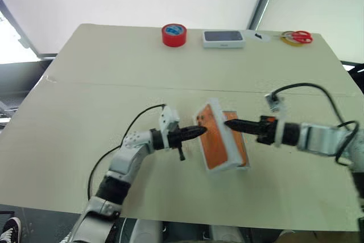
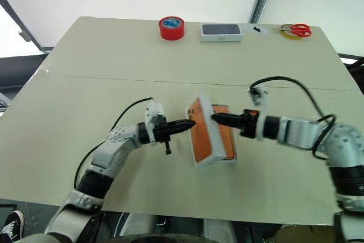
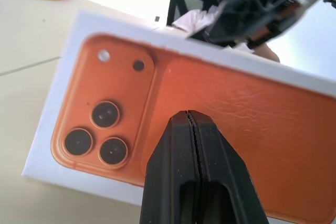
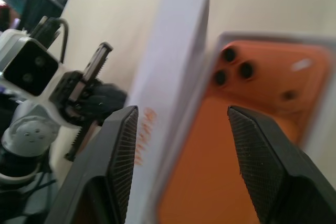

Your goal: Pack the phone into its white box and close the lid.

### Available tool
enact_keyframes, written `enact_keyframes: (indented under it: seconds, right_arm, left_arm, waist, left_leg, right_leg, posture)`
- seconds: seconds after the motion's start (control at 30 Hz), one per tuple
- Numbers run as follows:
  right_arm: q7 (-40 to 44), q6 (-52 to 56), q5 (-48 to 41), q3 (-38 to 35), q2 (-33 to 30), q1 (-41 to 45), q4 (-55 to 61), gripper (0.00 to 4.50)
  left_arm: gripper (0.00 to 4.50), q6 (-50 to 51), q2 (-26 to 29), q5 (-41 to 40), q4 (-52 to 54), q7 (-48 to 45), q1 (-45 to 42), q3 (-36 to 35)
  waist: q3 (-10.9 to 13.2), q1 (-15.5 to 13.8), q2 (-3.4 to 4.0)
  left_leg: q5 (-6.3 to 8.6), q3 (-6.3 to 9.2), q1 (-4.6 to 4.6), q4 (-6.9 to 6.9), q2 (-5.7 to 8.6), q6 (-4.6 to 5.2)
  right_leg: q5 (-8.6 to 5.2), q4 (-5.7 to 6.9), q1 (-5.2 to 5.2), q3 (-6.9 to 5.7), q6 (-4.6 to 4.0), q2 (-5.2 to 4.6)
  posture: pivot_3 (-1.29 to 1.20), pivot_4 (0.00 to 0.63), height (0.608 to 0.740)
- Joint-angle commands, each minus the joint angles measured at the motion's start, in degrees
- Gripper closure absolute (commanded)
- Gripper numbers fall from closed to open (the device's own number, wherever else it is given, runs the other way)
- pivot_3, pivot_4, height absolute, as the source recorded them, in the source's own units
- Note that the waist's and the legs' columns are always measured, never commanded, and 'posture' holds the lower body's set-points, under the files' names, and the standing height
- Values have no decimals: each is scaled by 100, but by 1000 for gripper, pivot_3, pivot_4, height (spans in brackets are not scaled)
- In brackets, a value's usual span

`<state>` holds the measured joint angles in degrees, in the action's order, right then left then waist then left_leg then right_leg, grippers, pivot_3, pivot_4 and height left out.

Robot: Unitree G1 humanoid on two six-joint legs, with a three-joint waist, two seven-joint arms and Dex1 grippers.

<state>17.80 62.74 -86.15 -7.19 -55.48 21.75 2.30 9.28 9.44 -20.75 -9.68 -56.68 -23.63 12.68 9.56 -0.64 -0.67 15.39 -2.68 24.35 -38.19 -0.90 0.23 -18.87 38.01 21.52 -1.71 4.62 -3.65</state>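
- Head view: a flat beige table (image 1: pixel 102 157) carries everything.
- Head view: along its far edge stand one red tape roll (image 1: pixel 174 34), one white picture box (image 1: pixel 223 38) with a dark phone printed on top, and one pair of red-handled scissors (image 1: pixel 298 37) lying on a yellow ring.
- Head view: at the centre, one rectangular white lid (image 1: pixel 212 136) stands tilted on its long edge. Its outer face bears an orange phone print.
- Head view: just behind the lid, the flat orange phone (image 1: pixel 238 146) lies in the shallow white box (image 1: pixel 245 165).
- Head view: the left gripper (image 1: pixel 198 132) points level at the lid's printed face, its two black fingers pressed together and holding nothing. Whether the tip touches the lid cannot be told.
- Head view: the right gripper (image 1: pixel 228 122) reaches in from the other side, over the phone.
- Left wrist view: the print on the lid is faintly wrinkled, with three ringed lenses on a raised-looking block and a white border around it.
- Right wrist view: two ribbed black fingers (image 4: pixel 119 150) stand well apart and clamp nothing. The lid shows edge-on, with orange lettering on its thin white wall. The phone's three dark lenses sit at one rounded corner, inside the box's pale rim.
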Motion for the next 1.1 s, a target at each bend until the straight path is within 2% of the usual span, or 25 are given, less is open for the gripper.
enact_keyframes:
  seconds: [0.03,0.1,0.17,0.2,0.3,0.33,0.43,0.57,0.73,0.9,1.1]
  right_arm:
    - [484,-333,1018,-77,-102,118,16,1595]
    - [822,-985,2106,161,-178,-68,455,1595]
    - [972,-1147,2377,85,-6,-136,626,2126]
    - [1162,-1457,2785,175,-26,-199,733,2481]
    - [1468,-2182,3852,317,-67,-358,709,4100]
    - [1576,-2220,3882,197,-19,-432,671,4455]
    - [1931,-2524,4267,102,-52,-753,880,4455]
    - [2438,-2788,4796,182,-223,-1341,1188,4455]
    - [2692,-2645,4908,87,-201,-1630,1598,4455]
    - [2624,-2380,5073,226,-104,-1307,1898,4455]
    - [2622,-2532,5761,668,24,-979,1798,4455]
  left_arm:
    - [4500,-109,18,28,130,-55,-71,-6]
    - [4500,85,203,-49,366,-174,37,-32]
    - [4500,277,413,-66,579,-228,154,-27]
    - [4500,578,681,-128,849,-401,281,63]
    - [4500,1172,1151,-254,1332,-686,476,211]
    - [4500,1296,1244,-269,1399,-728,504,256]
    - [4500,883,1194,260,999,-475,430,441]
    - [4500,406,561,613,56,200,124,350]
    - [4500,416,185,420,-84,349,-44,121]
    - [4500,406,15,470,-147,532,-261,6]
    - [4500,431,-217,476,-311,594,-541,-19]
  waist:
    - [-1,13,2]
    - [1,10,6]
    - [0,13,7]
    - [0,16,7]
    - [0,8,8]
    - [0,-15,9]
    - [0,-74,9]
    - [0,-156,10]
    - [-1,-133,11]
    - [-1,-140,11]
    - [-1,-158,10]
  left_leg:
    - [0,-1,0,2,-1,0]
    - [0,0,1,6,-5,0]
    - [-1,0,2,9,-7,-1]
    - [-1,0,2,8,-7,-2]
    - [-3,0,1,5,-6,-5]
    - [-3,2,0,4,-6,-5]
    - [-2,10,-2,1,2,-4]
    - [-1,8,-1,-6,5,-1]
    - [-1,8,-5,-7,2,-1]
    - [-2,8,-5,-8,0,-3]
    - [-2,9,-5,-9,2,-3]
  right_leg:
    - [0,0,1,0,0,1]
    - [0,1,7,0,-1,6]
    - [-1,3,11,1,-1,7]
    - [-1,4,11,1,-1,7]
    - [-1,6,8,2,-1,5]
    - [0,6,6,2,-1,4]
    - [-1,-2,-7,-3,-1,-4]
    - [1,-2,-8,-3,1,-6]
    - [1,2,-9,-2,2,-3]
    - [1,4,-8,-3,2,-1]
    - [1,3,-9,-4,2,0]
  posture:
    - [0,150,740]
    - [0,150,740]
    - [0,150,740]
    - [0,150,740]
    - [0,150,740]
    - [0,150,740]
    - [0,150,740]
    - [0,150,740]
    - [0,150,740]
    - [0,150,740]
    - [0,150,740]
